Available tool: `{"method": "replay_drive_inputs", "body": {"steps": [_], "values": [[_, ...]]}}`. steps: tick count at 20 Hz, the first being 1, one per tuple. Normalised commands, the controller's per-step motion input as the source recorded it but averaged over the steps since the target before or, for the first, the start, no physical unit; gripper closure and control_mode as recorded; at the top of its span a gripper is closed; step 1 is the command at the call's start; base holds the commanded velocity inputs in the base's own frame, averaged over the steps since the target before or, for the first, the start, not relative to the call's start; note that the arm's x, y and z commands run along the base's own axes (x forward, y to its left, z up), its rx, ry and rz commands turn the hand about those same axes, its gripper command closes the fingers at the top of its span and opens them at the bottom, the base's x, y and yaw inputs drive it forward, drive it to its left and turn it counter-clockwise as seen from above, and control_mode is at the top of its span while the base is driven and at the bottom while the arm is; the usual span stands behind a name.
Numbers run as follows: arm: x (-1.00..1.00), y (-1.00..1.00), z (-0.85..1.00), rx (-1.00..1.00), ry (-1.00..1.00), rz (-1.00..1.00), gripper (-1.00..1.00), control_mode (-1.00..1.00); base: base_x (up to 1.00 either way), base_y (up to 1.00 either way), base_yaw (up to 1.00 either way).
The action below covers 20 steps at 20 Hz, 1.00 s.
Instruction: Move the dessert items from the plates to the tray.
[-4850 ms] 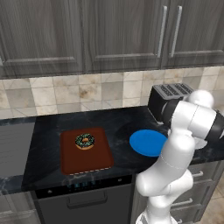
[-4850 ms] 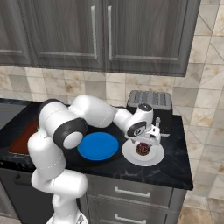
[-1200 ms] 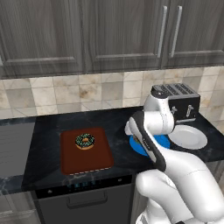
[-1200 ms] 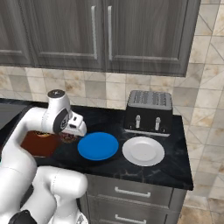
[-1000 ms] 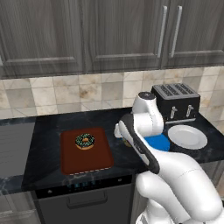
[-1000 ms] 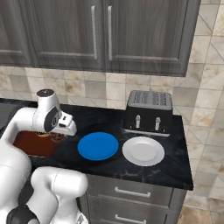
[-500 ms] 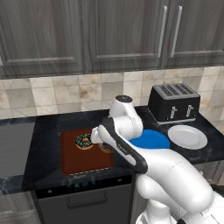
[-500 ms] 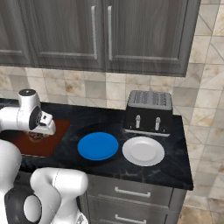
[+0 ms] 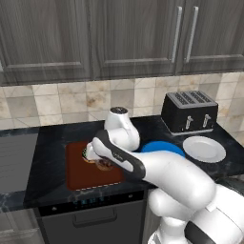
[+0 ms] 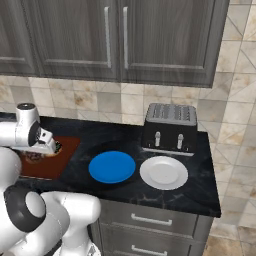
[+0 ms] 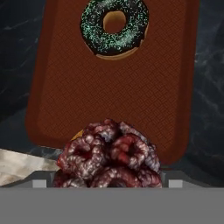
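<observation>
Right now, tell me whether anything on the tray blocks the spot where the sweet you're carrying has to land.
Nothing visible does. In the hand view the dark-brown sweet hangs over the near part of the tray, which is bare; the donut lies at the far end, apart from it.

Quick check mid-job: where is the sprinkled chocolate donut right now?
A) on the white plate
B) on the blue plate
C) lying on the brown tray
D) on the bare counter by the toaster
C: in the hand view the donut lies flat on the tray, while the blue plate and the white plate are both bare in the right base view.
</observation>
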Motion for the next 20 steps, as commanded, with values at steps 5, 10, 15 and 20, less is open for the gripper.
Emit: {"method": "replay_drive_inputs", "body": {"steps": [5,10,15,20], "values": [[0.26,0.06,-0.37,-0.06,0.08,0.00,1.00,-1.00,0.00,0.00,0.00],[0.17,0.08,-0.35,-0.06,0.08,0.00,1.00,-1.00,0.00,0.00,0.00],[0.11,0.08,-0.39,-0.05,0.08,0.00,1.00,-1.00,0.00,0.00,0.00],[0.05,0.10,-0.39,-0.04,0.06,0.00,1.00,-1.00,0.00,0.00,0.00]]}}
